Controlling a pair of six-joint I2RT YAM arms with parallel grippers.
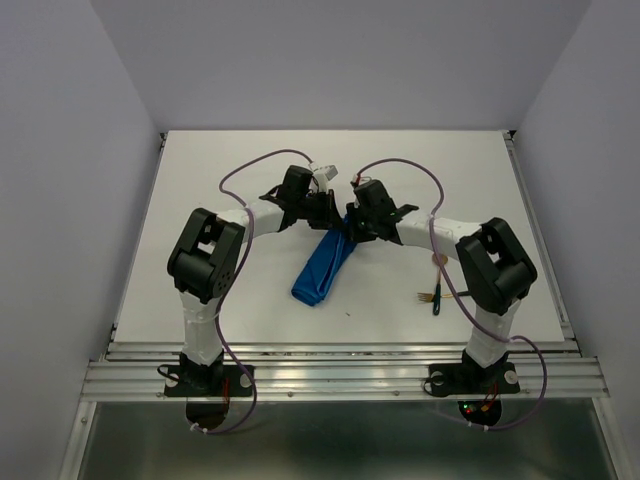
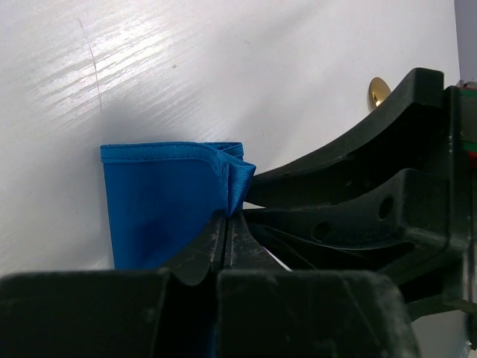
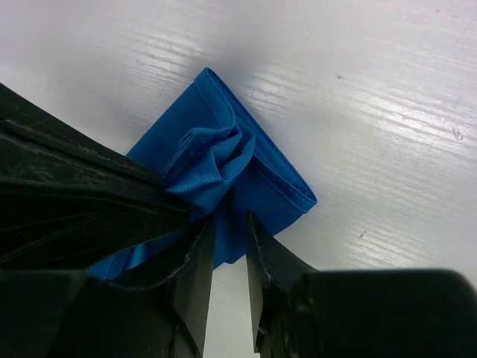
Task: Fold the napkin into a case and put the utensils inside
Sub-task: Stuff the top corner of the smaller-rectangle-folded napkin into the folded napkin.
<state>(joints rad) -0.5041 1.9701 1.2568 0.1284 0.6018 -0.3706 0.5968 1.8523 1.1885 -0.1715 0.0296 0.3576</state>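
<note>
From above, the far end of the napkin vanishes under the left arm and right arm. The utensils can be told apart, one seemingly part-covered by the right arm. In the left wrist view only a sliver of the gold spoon head clears the right pincer, while the left pincer hides the cloth's lower part.

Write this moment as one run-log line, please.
napkin: folded strip | left gripper: shut on napkin | right gripper: open at its bunched end | fork: on table, apart
</note>
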